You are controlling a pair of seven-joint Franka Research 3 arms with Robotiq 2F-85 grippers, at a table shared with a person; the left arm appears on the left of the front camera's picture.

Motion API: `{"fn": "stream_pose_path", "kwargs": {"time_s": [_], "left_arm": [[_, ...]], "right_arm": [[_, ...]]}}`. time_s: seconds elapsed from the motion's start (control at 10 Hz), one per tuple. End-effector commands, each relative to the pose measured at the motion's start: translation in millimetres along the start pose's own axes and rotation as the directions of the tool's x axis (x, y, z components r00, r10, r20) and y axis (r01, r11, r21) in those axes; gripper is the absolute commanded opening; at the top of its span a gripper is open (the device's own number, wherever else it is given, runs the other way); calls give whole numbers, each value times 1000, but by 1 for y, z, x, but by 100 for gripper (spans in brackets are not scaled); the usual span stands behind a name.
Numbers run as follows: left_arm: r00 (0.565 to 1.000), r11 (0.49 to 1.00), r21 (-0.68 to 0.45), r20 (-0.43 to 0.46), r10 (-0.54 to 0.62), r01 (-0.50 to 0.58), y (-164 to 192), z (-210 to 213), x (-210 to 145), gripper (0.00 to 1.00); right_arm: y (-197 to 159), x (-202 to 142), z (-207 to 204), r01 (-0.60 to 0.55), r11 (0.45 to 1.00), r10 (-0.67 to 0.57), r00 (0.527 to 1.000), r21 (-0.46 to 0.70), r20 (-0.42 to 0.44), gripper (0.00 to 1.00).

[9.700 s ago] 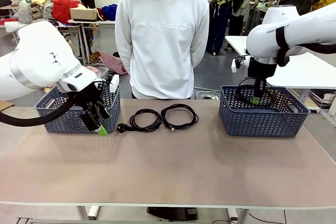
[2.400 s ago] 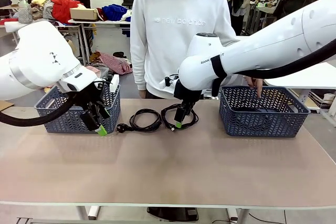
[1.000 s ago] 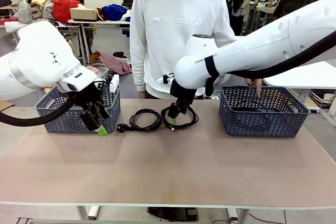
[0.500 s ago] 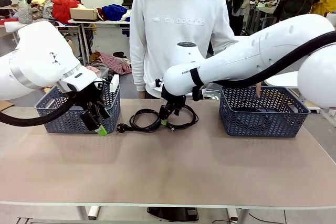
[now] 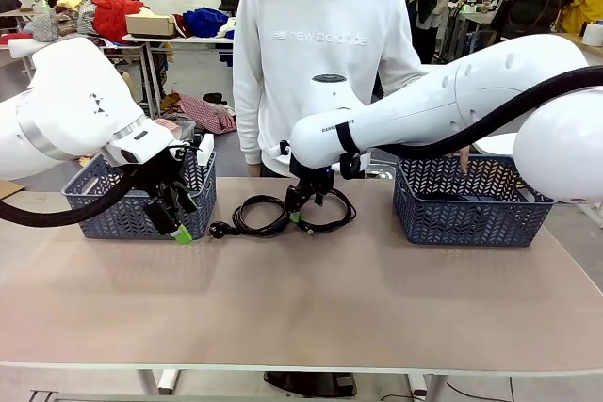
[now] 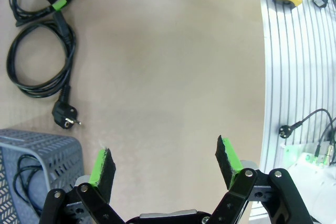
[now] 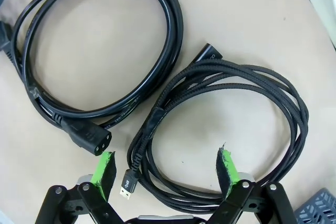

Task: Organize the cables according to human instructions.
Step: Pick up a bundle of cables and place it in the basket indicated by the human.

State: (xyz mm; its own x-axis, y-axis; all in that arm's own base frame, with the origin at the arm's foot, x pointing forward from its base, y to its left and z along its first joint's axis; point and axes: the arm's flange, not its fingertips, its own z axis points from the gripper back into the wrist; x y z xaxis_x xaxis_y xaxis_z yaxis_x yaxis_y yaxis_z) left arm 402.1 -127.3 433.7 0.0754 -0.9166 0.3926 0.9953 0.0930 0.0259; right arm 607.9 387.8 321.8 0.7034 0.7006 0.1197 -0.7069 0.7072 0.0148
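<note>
Right now the right hand (image 5: 297, 215) (image 7: 165, 169) is spread wide and pinches nothing. Its green pads (image 7: 105, 169) stand to either side of the near strands of the braided cable (image 5: 347, 217) (image 7: 294, 103), low over the loop (whether the tips touch the bench cannot be told). That cable's small gold-tipped plug (image 7: 127, 190) lies just beside one pad.

Just beside the braided loop lies the smooth cable (image 5: 237, 217) (image 7: 177, 27) (image 6: 70, 61), also a round loop. It has a black socket end (image 7: 89, 139) and a round mains plug (image 5: 217, 230) (image 6: 65, 120) that lies toward the left basket. Both loops lie flat near the far edge of the bench (image 5: 301, 317), about the middle of it.

The left hand (image 5: 174, 223) (image 6: 165, 163) is likewise spread and empty. It hangs above the bench just in front of the left basket (image 5: 113, 217) (image 6: 37, 142), which stands at the far left corner. A thin black cord (image 6: 20, 177) is coiled inside that basket.

The right basket (image 5: 471, 218) stands at the far right corner, well apart from the two loops, and something dark at its bottom is too dim to make out. A person (image 5: 320, 54) in a white sweatshirt stands at the far edge behind the loops, with one arm reaching down toward the right basket's far rim.
</note>
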Motion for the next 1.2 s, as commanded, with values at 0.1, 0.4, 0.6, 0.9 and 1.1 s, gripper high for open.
{"fn": "stream_pose_path", "kwargs": {"time_s": [0.1, 0.4, 0.6, 0.9, 1.1], "left_arm": [[1000, 1000, 6, 1, 2, -2, -1, 1, 0, 100], [1000, 1000, 6, 1, 2, -2, -1, 1, 0, 100], [1000, 1000, 6, 1, 2, -2, -1, 1, 0, 100], [1000, 1000, 6, 1, 2, -2, -1, 1, 0, 100], [1000, 1000, 6, 1, 2, -2, -1, 1, 0, 100]], "right_arm": [[4, 10, 0, 66, 997, -67, 998, -39, -19, 100], [4, 12, -3, 86, 995, -88, 996, -58, -34, 100], [3, 13, -6, 97, 992, -101, 994, -75, -44, 100], [4, 16, -9, 94, 994, -97, 994, -63, -51, 100], [7, 18, -8, 90, 994, -92, 995, -59, -43, 81]]}}
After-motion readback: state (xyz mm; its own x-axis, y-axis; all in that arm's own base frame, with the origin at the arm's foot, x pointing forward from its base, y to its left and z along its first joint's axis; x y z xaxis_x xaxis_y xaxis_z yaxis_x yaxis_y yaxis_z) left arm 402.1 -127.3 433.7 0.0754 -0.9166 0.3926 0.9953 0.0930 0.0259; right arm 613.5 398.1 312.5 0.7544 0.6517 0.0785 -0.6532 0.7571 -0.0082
